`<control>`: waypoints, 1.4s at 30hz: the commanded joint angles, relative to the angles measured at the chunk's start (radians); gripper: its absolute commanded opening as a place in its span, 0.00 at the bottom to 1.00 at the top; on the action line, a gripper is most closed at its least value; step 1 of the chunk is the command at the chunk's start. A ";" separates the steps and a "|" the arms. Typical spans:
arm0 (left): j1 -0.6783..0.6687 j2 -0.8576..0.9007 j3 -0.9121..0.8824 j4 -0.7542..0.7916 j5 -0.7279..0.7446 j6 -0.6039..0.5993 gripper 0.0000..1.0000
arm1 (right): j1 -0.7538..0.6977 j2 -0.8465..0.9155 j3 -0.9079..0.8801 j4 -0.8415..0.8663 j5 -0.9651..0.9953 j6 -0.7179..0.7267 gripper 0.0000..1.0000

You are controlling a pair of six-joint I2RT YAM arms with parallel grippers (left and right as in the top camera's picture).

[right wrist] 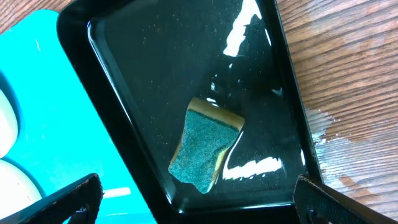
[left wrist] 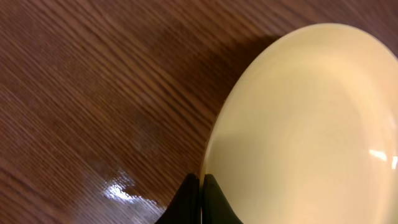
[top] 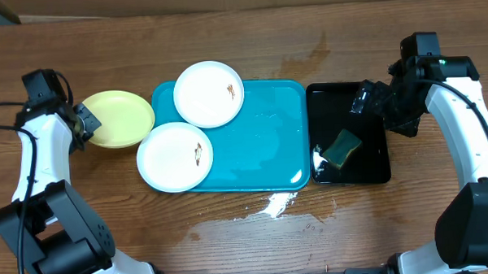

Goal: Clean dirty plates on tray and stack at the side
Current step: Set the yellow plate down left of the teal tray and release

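Two white plates lie on the left part of the turquoise tray (top: 269, 144): one at the back (top: 208, 93) and one at the front (top: 175, 156), each with a small brown smear. A pale yellow-green plate (top: 117, 119) is held up above the table just left of the tray. My left gripper (top: 85, 122) is at this plate's left rim. In the left wrist view its fingers (left wrist: 201, 186) are shut with the edge of the plate (left wrist: 311, 124) running in between them. My right gripper (top: 373, 100) hangs open over the black tray, its fingers (right wrist: 198, 186) wide apart and empty.
A narrow black tray (top: 380, 174) stands right of the turquoise one, wet, with a green-and-yellow sponge (top: 342, 146) (right wrist: 205, 146) lying in it. A patch of spilled water (top: 271, 205) shines on the wood in front of the turquoise tray.
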 commanded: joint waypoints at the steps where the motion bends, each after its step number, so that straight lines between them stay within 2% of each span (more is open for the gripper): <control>1: 0.004 -0.019 -0.047 0.062 -0.075 -0.044 0.04 | 0.000 -0.027 0.023 0.005 -0.005 -0.004 1.00; 12: 0.004 -0.018 -0.057 0.103 -0.119 -0.058 0.06 | 0.000 -0.027 0.023 0.005 -0.005 -0.003 1.00; 17: 0.004 -0.018 -0.057 0.104 -0.126 -0.058 0.24 | 0.000 -0.027 0.023 0.005 -0.005 -0.004 1.00; 19: 0.004 -0.018 -0.057 0.103 -0.126 -0.058 0.38 | 0.000 -0.027 0.023 0.005 -0.005 -0.004 1.00; 22: 0.004 -0.018 -0.057 0.099 -0.112 -0.058 0.42 | 0.000 -0.027 0.023 0.005 -0.005 -0.004 1.00; 26: 0.004 -0.018 -0.054 0.096 0.005 -0.017 0.46 | 0.000 -0.027 0.023 0.005 -0.005 -0.004 1.00; 31: 0.003 -0.020 -0.052 0.084 0.315 0.157 0.53 | 0.000 -0.027 0.023 0.005 -0.005 -0.004 1.00; 33: 0.001 -0.020 -0.053 0.059 0.414 0.163 0.53 | 0.000 -0.027 0.023 0.005 -0.005 -0.003 1.00; 35: -0.005 -0.020 -0.053 0.031 0.490 0.164 0.44 | 0.000 -0.027 0.023 0.005 -0.005 -0.004 1.00; 40: -0.039 -0.021 -0.053 0.004 0.552 0.215 0.41 | 0.000 -0.027 0.023 0.005 -0.005 -0.004 1.00; 42: -0.065 -0.021 -0.053 -0.021 0.550 0.261 0.45 | 0.000 -0.027 0.023 0.005 -0.005 -0.004 1.00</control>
